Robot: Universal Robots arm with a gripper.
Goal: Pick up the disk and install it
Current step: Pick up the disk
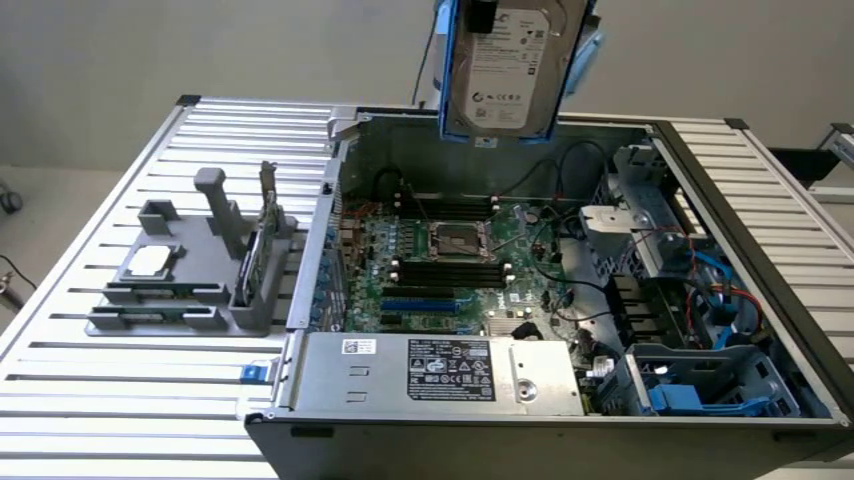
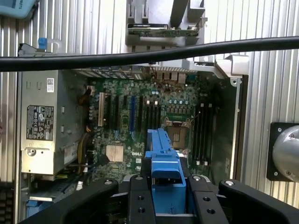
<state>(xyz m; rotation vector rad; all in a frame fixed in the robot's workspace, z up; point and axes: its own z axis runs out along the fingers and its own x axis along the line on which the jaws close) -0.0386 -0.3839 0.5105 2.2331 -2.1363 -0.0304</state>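
While your end effector [image 2: 166,193] pinches the blue-framed silver-grey disk [image 1: 514,70] above the open computer case [image 1: 534,445], pickup is done. Seating it likely demands square alignment.

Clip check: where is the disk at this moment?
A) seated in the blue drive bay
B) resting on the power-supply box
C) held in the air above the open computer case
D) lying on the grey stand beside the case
C: the disk hangs label-out above the open computer case, and the wrist view shows its blue carrier clamped in the gripper.
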